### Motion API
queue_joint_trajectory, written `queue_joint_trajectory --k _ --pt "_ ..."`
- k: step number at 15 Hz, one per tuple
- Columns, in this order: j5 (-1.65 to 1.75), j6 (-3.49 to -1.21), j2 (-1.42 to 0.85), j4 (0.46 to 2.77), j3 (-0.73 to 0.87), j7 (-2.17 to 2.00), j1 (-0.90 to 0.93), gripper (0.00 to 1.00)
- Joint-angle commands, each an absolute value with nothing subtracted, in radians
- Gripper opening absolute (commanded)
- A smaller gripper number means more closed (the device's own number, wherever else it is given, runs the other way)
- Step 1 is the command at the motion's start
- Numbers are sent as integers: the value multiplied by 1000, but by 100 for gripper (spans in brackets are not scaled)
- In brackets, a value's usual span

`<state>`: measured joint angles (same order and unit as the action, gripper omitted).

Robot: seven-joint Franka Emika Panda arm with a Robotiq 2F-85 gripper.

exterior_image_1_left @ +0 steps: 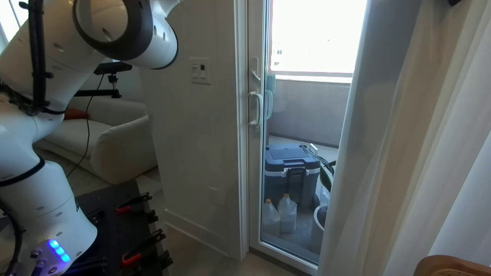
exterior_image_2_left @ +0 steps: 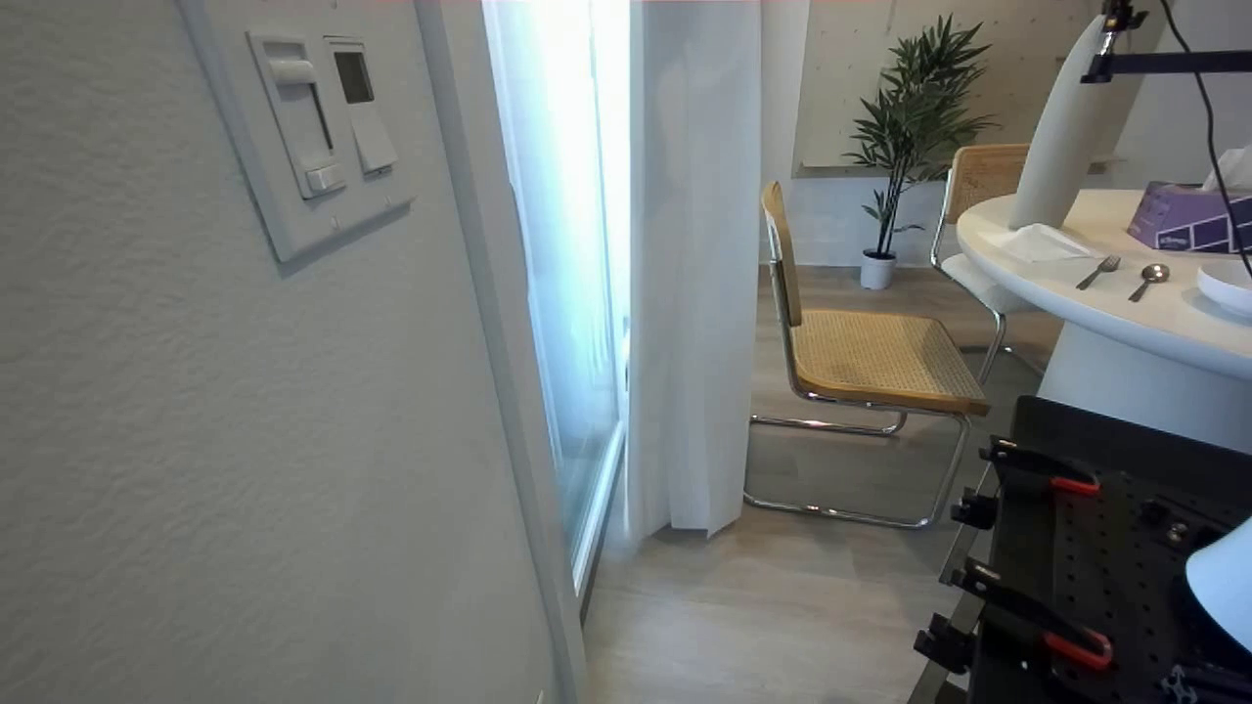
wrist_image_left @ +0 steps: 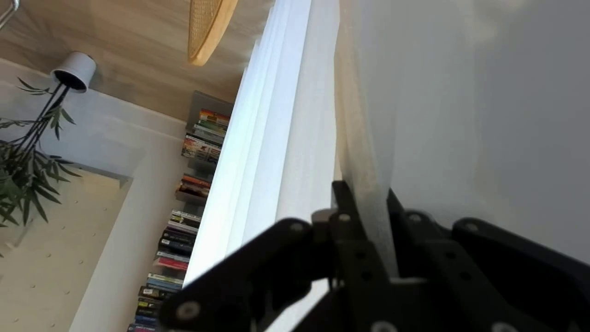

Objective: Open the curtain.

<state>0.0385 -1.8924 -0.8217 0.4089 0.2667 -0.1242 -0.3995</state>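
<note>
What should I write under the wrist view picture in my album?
Robot jaws pinch a fold of the white curtain, with a leafy plant and books beyond.

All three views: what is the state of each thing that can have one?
White semi-sheer fabric curtain: partly open
Black two-fingered tool: closed on a curtain fold
White-framed glass door: appears shut
Blue oblong robot lights: lit
Blue boxy cooler: lid closed
Two translucent plastic jugs: capped, upright
Purple tissue box: open, white tissue protruding
</note>
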Motion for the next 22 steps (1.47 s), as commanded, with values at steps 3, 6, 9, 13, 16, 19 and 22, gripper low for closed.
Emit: queue_joint_trajectory --k 3,6,9,13,16,19,22 --pt "66 -1801 -872 365 253 -151 -420 42" --pt "63 -1728 -897 364 242 -136 -426 62" --pt "67 -1667 -925 355 233 -112 -430 86" --pt "54 -1631 -867 479 246 -27 -403 100" --pt "79 -1508 -928 353 214 77 -421 100" --pt "81 -1522 -857 470 242 197 -397 100" --pt "103 -1505 -848 462 239 326 -402 100"
